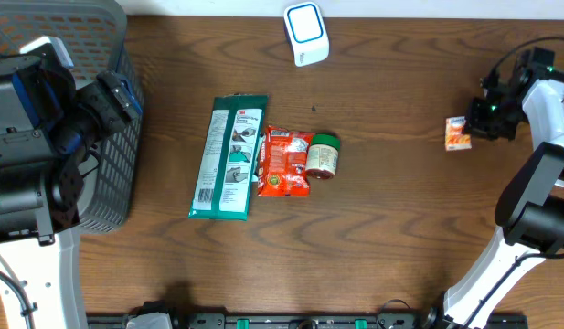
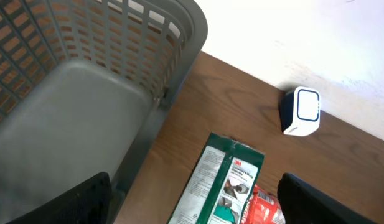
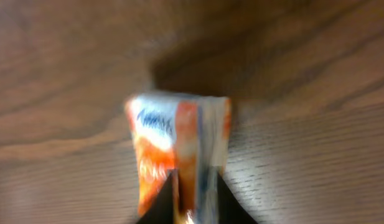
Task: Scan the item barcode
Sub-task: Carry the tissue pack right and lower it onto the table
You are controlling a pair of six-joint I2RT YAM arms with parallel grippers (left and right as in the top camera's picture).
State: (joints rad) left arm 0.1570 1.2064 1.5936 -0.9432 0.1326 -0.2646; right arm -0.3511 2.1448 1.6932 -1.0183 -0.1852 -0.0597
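Orange packet point(image 3: 176, 155): lay on table point(image 1: 391, 228) near its right edge, lower end between the jaws.
Right gripper point(image 3: 195, 186): fingers flanked it; clamped or loosened, could not tell.
Left gripper point(image 2: 195, 193): jaws wide apart, empty, beside basket point(image 2: 179, 25).
Scanner point(image 1: 306, 34): at far edge.

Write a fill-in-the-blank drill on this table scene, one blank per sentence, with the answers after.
1. The red pouch lies between the green 3M pack and the ___.
2. The packet at the right hand is mainly ___.
3. The left hand, near the grey basket, is ___ and empty.
4. The white scanner has a ___ frame on its face.
Answers: jar; orange; open; blue.
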